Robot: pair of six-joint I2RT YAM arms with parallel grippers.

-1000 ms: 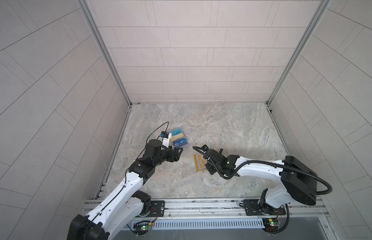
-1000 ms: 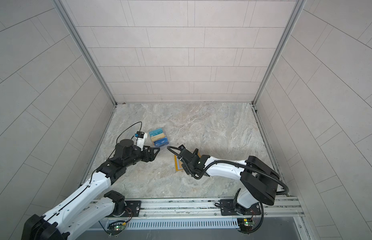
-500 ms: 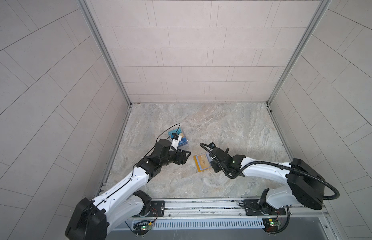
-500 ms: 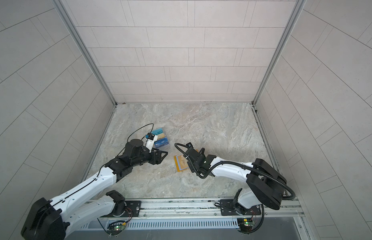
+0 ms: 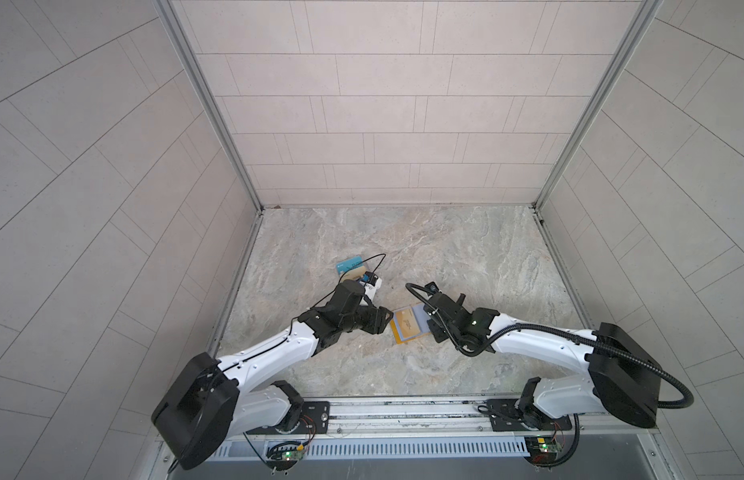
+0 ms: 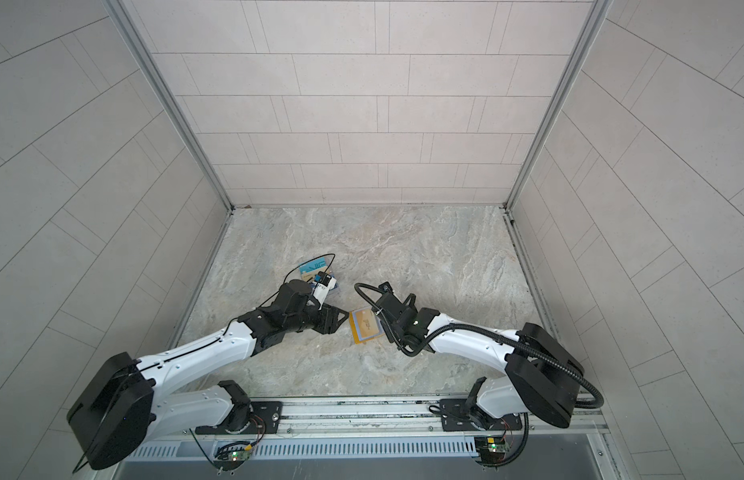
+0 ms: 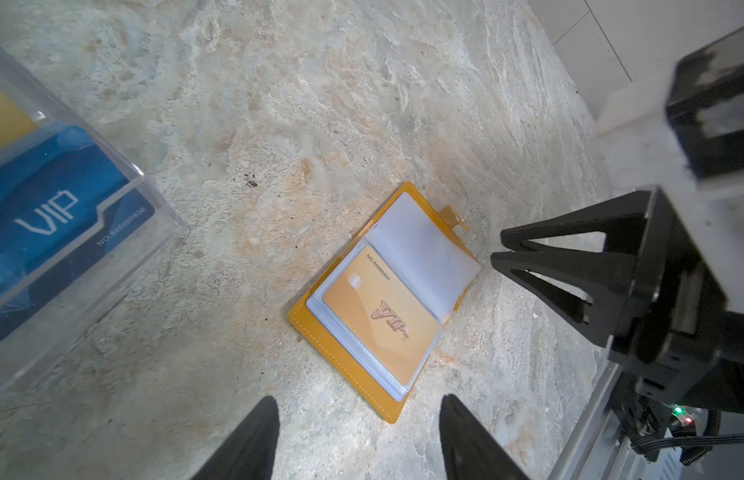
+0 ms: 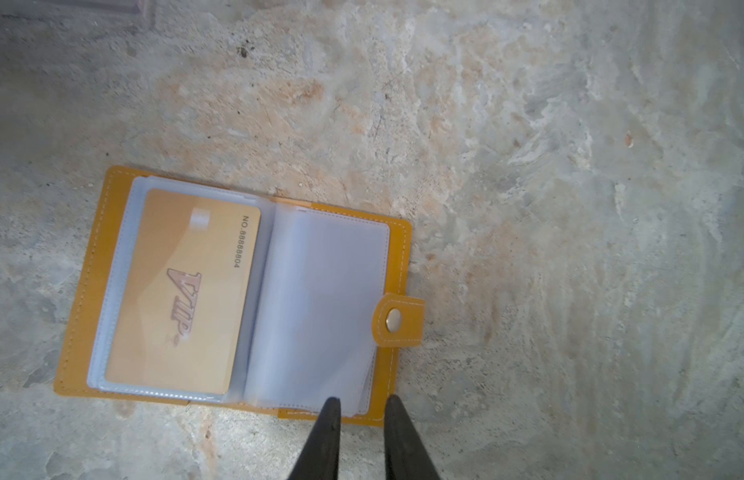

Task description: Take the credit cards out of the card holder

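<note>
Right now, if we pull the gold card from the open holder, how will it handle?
Gold card lies flat, edges straight: probably stiff. Smooth face: likely slippery. It sits inside a sleeve of the card holder, which may drag along.

The card holder [image 5: 406, 327] lies open on the tabletop [image 5: 465, 257] near the front middle, between the left gripper [image 5: 383, 322] on its left and the right gripper [image 5: 431, 321] on its right. A VIP card [image 8: 183, 291] sits in the left-hand sleeve; loose sleeves [image 8: 324, 307] fan over the right half, with the snap tab [image 8: 399, 319] jutting beyond them. The acrylic stand [image 5: 350, 266], with cards in its tiers, stands behind and to the left.
</note>
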